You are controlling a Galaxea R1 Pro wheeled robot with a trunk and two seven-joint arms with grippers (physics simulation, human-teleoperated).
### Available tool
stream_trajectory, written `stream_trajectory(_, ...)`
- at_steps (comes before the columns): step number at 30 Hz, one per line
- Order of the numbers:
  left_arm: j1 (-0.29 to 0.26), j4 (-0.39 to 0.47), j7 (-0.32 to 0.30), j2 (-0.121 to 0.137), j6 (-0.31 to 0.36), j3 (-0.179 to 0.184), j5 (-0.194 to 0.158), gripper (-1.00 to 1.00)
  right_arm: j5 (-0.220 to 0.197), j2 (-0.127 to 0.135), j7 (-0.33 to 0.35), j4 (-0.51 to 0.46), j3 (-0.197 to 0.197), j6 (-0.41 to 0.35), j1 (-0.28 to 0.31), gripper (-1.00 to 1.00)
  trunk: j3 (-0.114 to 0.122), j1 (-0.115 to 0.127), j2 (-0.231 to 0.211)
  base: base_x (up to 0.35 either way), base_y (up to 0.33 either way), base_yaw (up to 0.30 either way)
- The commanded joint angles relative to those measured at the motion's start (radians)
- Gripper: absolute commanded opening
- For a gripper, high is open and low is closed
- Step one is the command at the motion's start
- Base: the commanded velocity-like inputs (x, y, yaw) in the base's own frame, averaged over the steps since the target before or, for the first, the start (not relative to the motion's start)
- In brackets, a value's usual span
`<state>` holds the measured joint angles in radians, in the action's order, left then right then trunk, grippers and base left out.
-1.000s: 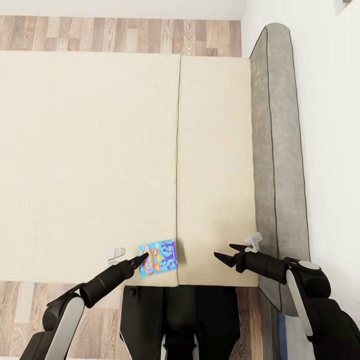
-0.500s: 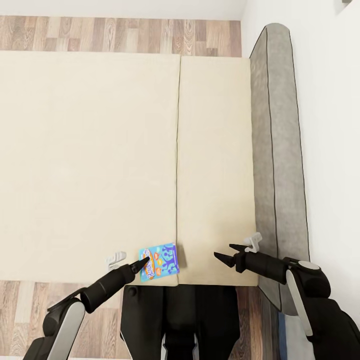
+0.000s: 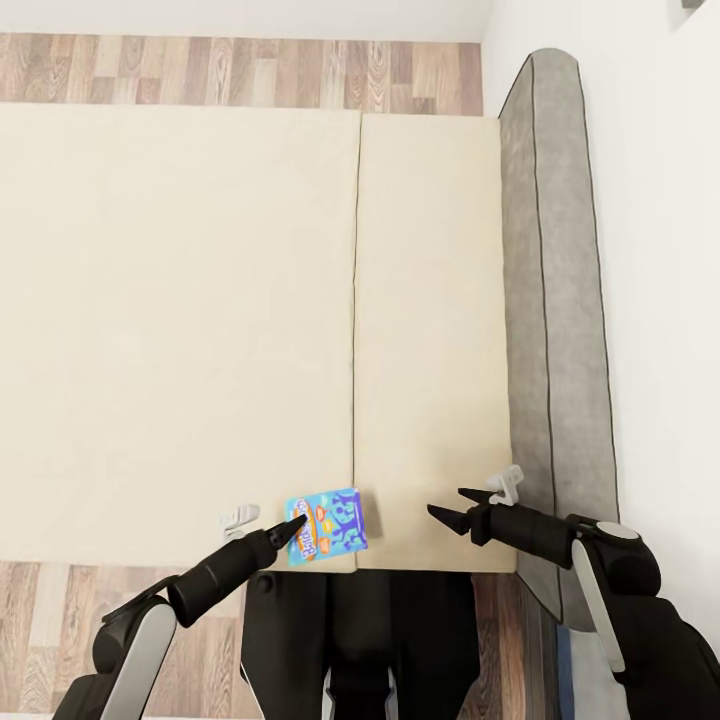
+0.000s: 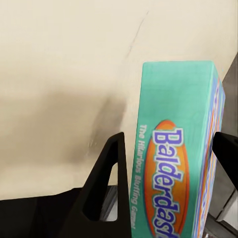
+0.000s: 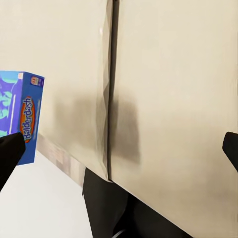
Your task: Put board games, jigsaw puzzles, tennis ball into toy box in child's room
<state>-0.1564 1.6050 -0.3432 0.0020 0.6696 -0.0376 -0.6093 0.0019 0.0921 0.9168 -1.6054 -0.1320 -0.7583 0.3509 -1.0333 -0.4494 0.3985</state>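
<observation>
A blue Balderdash board game box (image 3: 330,524) is held above the near edge of the cream bed (image 3: 180,300), close to the seam between the two mattress parts. My left gripper (image 3: 297,525) is shut on the box. In the left wrist view its two dark fingers (image 4: 111,178) stand on either side of the box's teal narrow side (image 4: 176,158). My right gripper (image 3: 447,511) hangs open over the bed's right part, apart from the box. The right wrist view shows the box (image 5: 22,119) off to one side. The toy box and the table are out of view.
A grey padded headboard (image 3: 555,300) runs along the bed's right side against the white wall (image 3: 660,250). Wooden floor (image 3: 240,68) lies beyond the bed's far edge and at its near edge beside my trunk (image 3: 350,640).
The left gripper and the board game box have shifted together slightly toward me and to the right, and the box has tilted a little. The right arm has not moved.
</observation>
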Motion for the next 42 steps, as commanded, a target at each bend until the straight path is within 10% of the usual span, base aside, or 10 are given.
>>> stream_trajectory(1, 0.000, 0.001, -0.006, 0.000, 0.007, -0.001, -0.004, -1.00, 0.000, 0.000, 0.004, -0.001, 0.000, -0.007, 0.000, 1.00, 0.000, -0.001, 0.001, 0.000, 0.000, 0.000)
stream_trajectory(21, 0.003, 0.001, -0.161, 0.011, 0.004, -0.009, -0.003, -1.00, 0.001, 0.000, 0.003, -0.001, 0.025, -0.007, 0.000, 1.00, 0.029, -0.001, 0.001, 0.000, 0.000, 0.000)
stream_trajectory(42, 0.006, 0.001, -0.182, 0.014, 0.004, -0.033, -0.003, -1.00, 0.004, 0.000, 0.002, -0.001, 0.027, -0.006, 0.000, 1.00, 0.064, -0.001, 0.001, 0.000, 0.000, 0.000)
